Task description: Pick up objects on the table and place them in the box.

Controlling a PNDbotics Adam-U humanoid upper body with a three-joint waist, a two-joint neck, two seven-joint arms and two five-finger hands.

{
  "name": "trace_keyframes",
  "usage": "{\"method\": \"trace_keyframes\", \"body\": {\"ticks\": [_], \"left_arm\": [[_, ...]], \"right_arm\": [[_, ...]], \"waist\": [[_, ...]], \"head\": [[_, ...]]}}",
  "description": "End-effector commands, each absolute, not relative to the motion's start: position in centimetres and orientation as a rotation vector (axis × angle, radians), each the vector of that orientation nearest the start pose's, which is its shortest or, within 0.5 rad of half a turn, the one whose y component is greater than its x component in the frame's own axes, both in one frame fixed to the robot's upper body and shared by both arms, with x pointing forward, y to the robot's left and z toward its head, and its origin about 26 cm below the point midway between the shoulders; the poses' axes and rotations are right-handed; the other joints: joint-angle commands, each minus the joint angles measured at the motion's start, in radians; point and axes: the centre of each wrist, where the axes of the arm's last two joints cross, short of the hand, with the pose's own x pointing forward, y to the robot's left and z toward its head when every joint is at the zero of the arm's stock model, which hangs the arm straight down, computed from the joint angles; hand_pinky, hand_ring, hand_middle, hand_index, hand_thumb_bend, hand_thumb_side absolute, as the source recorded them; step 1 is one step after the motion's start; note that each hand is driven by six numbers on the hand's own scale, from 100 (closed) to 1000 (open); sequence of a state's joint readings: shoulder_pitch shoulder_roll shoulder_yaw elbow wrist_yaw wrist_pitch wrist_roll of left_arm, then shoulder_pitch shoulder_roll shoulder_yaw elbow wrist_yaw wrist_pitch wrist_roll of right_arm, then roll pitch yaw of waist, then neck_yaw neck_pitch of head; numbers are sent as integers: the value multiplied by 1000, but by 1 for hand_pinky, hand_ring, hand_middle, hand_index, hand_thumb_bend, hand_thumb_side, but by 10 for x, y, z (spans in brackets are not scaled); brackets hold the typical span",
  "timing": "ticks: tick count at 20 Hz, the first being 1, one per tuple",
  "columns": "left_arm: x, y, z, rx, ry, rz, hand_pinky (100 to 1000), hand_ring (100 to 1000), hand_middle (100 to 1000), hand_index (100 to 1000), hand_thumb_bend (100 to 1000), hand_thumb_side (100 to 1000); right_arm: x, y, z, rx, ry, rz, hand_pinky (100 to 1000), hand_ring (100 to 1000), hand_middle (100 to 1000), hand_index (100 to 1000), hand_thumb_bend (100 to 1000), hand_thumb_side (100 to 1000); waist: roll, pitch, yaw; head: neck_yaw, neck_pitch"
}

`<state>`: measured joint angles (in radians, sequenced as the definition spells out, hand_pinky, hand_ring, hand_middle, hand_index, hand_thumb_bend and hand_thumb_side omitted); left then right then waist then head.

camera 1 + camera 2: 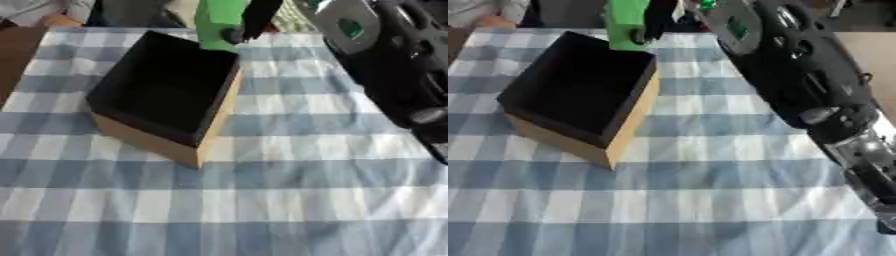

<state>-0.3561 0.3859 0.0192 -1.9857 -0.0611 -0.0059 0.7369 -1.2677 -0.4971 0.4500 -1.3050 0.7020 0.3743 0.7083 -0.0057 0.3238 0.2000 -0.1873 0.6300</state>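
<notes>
Right hand [248,22] is reaching in from the upper right, its dark fingers [651,25] curling round a green block [214,20] and pinching it (the block's lower edge is sitting just above the far corner of the box; whether they are touching I cannot tell). Right arm [798,75] is stretching along the right side of both views, black with a silver plate near the wrist.

Box [206,127] is standing open on the blue-and-white checked tablecloth [289,200], left of centre and turned at an angle; its outer walls are showing tan, its inside black, with nothing visible in the part that can be seen.

Left hand is not showing in either view, so its state cannot be recorded
</notes>
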Motion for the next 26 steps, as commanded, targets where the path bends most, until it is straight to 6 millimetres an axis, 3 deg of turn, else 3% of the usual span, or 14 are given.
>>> {"method": "trace_keyframes", "body": {"ticks": [1,5,9,10,15,23,24,26], "left_arm": [[304,267,230,624,-2439,415,647,718,607,753,186,443],[304,265,231,612,-2445,414,648,718,607,753,186,443],[304,265,232,608,-2446,415,648,718,607,753,185,444],[305,265,232,608,-2447,415,648,717,607,753,185,443],[305,264,233,604,-2450,415,648,717,606,753,184,443],[305,264,233,604,-2448,417,647,717,606,753,183,443],[305,264,233,604,-2448,417,648,717,606,754,183,443],[305,264,233,604,-2447,417,647,717,606,754,182,443]], "right_arm": [[421,-133,379,-931,-1464,1488,842,804,513,595,100,100],[427,-122,371,-915,-1463,1495,842,806,513,595,100,100],[432,-116,361,-905,-1446,1514,847,822,566,651,100,100],[433,-114,359,-905,-1442,1520,856,843,618,709,100,100],[436,-111,352,-914,-1413,1576,886,891,748,821,100,100],[434,-110,356,-970,-1394,1704,928,950,858,970,320,100],[433,-110,356,-979,-1392,1713,934,956,871,991,345,186],[434,-110,356,-997,-1385,1726,938,961,878,1000,363,251]], "waist": [[3,-16,5],[1,-12,14],[0,-9,19],[0,-9,20],[-2,-7,24],[-3,-6,22],[-3,-6,21],[-2,-6,22]], "head": [[-7,-10],[-14,-14],[-15,-17],[-15,-18],[-16,-21],[-11,-20],[-11,-20],[-10,-20]]}}
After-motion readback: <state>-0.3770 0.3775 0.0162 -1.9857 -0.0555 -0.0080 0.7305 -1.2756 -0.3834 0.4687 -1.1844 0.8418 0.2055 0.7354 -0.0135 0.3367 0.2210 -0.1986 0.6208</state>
